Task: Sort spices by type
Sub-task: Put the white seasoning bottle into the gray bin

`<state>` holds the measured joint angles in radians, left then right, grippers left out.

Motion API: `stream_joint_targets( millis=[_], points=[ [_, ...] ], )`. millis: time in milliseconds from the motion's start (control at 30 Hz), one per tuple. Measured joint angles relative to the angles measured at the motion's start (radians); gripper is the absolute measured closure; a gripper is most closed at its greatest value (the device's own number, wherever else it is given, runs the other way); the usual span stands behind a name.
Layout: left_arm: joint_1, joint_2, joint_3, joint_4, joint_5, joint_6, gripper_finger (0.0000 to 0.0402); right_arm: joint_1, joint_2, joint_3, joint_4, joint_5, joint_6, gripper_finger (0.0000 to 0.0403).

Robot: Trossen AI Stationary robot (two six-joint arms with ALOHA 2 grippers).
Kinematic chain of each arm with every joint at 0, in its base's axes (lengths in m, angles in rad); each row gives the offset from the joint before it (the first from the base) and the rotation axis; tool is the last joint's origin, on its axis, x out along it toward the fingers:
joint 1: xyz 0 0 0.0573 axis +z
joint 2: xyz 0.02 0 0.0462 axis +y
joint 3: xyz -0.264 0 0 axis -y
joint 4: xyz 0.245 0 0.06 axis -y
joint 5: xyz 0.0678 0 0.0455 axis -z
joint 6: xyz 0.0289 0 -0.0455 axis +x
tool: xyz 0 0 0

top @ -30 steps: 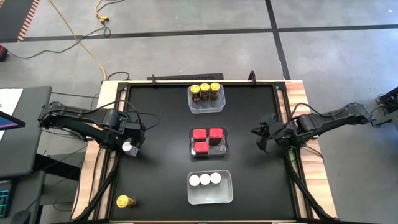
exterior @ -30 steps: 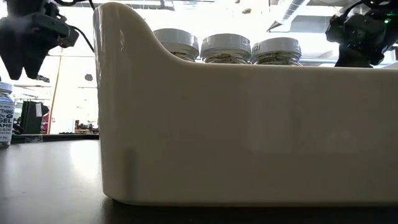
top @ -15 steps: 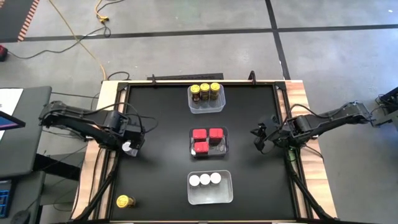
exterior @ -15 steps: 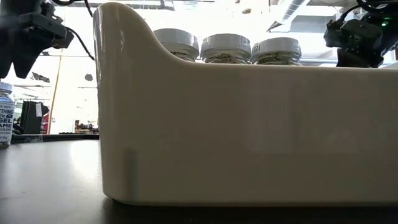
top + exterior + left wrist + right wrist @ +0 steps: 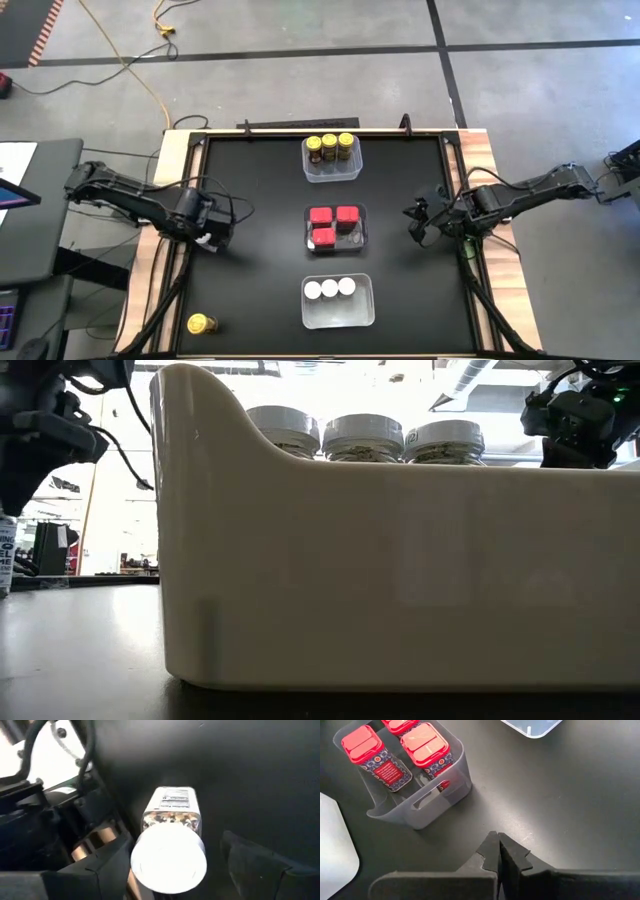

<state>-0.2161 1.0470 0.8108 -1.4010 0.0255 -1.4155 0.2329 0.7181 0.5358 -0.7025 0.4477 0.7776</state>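
A white-capped spice jar (image 5: 170,815) stands upright on its base on the black table near the left edge. My left gripper (image 5: 175,851) points straight down over it, open, with one finger on each side of the white cap (image 5: 169,865). In the high view this gripper (image 5: 207,238) hides the jar. The low view shows only a sliver of the jar (image 5: 5,555) at the left border. My right gripper (image 5: 418,224) waits shut above the table's right part, right of the tub of red tins (image 5: 407,750).
Three clear tubs stand in a row down the table's middle: yellow-capped jars (image 5: 330,147) at the far end, red tins (image 5: 333,222) in the middle, white-capped jars (image 5: 330,288) at the near end. A single yellow-capped jar (image 5: 201,323) sits at the near left corner.
My left gripper has come down over the white-capped jar and moved slightly toward the table's near edge. It now covers the jar's cap in the high view. The jar has stayed where it was.
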Motion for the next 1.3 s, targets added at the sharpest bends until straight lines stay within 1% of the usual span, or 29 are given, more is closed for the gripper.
stream_joint_targets(
  millis=[233, 733, 867, 1000, 1300],
  points=[
    [0.000, 0.000, 0.000, 0.019, -0.012, 0.006, 0.0117, 0.000, 0.000, 0.000, 0.000, 0.000, 0.000, 0.0376],
    [0.000, 0.000, 0.000, 0.027, -0.005, 0.113, 0.0117, 0.000, 0.000, 0.000, 0.000, 0.000, 0.000, 0.0376],
    [0.000, 0.000, -0.029, 0.038, -0.004, 0.104, 0.0117, 0.000, 0.000, 0.000, 0.000, 0.000, 0.000, 0.0376],
    [0.000, 0.001, -0.073, 0.073, 0.027, 0.098, 0.0117, 0.000, 0.000, 0.000, 0.000, 0.000, 0.001, 0.0376],
    [0.000, 0.000, -0.067, 0.074, 0.030, 0.090, 0.0117, 0.000, 0.000, 0.000, 0.001, 0.000, 0.000, 0.0376]
  ],
)
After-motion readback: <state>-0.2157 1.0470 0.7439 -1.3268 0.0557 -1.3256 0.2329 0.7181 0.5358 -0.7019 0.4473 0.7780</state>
